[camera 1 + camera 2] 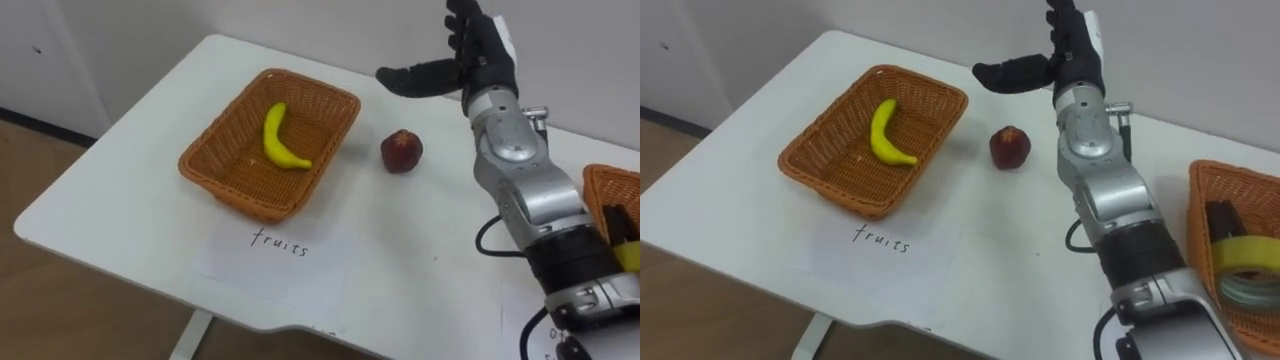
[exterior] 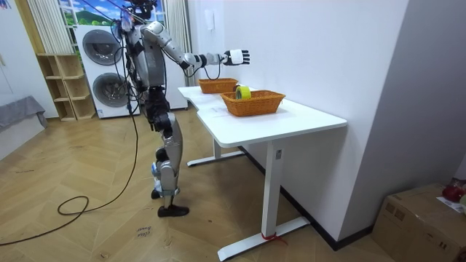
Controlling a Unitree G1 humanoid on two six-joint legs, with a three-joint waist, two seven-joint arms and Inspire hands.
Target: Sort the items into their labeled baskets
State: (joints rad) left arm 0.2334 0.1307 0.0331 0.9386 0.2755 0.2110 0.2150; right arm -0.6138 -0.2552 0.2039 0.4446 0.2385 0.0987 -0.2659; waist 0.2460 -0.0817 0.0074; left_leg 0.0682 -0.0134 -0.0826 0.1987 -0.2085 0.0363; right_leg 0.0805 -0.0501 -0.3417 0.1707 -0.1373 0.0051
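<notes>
Two baskets split the table (image 1: 130, 190) by category. The fruit basket (image 1: 215, 150), at the robot's left with a paper sheet (image 1: 275, 260) in front as its label, holds a banana (image 1: 280, 140). The second basket (image 1: 1230, 166), at its right, holds a tape roll (image 1: 1245, 265). An apple (image 1: 401, 151) sits unsorted on the tabletop, just beside the fruit basket. The right hand (image 1: 480, 60) hangs above and beyond the apple, arm stretched forward, fingers straight, thumb spread sideways, holding nothing. Likely poised to reach for the apple.

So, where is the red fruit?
In the eye views, the red fruit sits on the table just right of the banana's basket, near the right hand.
</notes>
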